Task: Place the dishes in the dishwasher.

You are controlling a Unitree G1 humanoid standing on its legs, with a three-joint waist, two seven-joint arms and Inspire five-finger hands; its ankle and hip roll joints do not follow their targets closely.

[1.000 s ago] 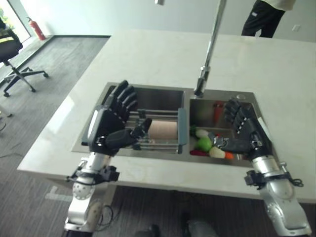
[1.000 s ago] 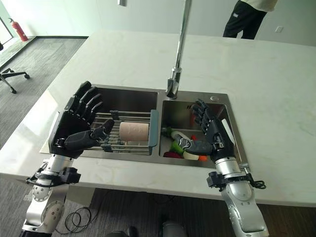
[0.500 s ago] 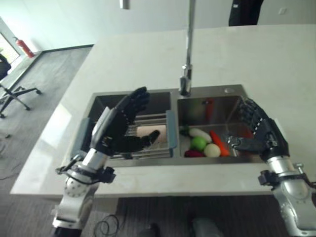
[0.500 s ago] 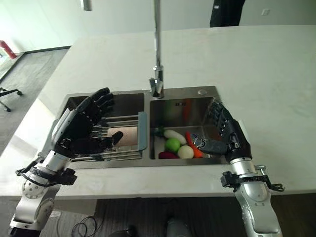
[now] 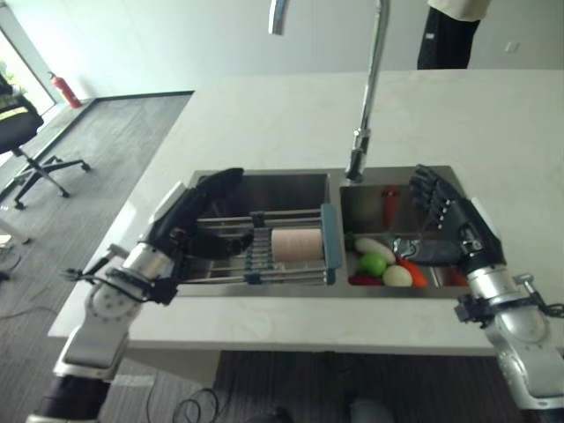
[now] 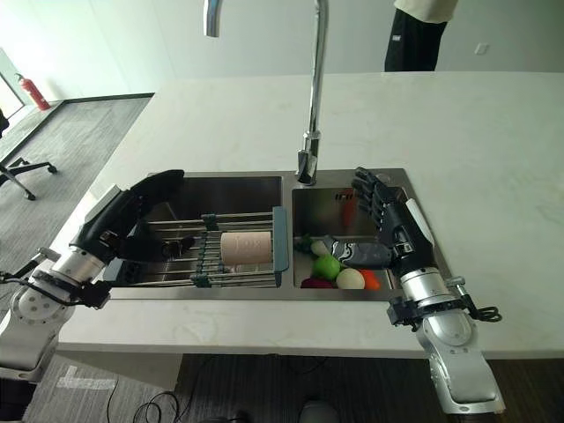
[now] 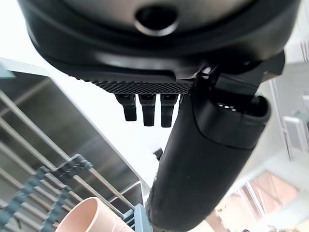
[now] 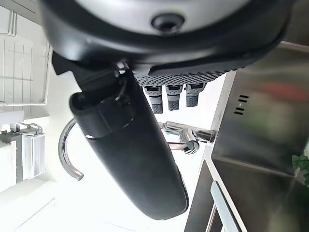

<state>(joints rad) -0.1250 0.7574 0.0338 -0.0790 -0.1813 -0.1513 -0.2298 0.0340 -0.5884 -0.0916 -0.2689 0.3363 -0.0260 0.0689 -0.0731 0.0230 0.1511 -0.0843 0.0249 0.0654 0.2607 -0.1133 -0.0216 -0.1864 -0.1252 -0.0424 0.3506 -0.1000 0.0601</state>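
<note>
Hovering my left hand [image 5: 189,220], fingers relaxed, over the rack [image 5: 256,256] holding the pink cup [image 5: 293,242] on its side; right hand [image 5: 449,233] loose, holding nothing. I should approach the cup squarely before closing.

A white counter [image 6: 493,141] holds a double sink [image 6: 264,181].

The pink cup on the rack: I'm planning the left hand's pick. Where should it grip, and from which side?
The cup lies on its side across the rack over the left basin. Probably best to grip its round body mid-length, coming from above, thumb and fingers on opposite curved sides. The open left hand is already beside it; the rack's blue end crowds the other end.
</note>
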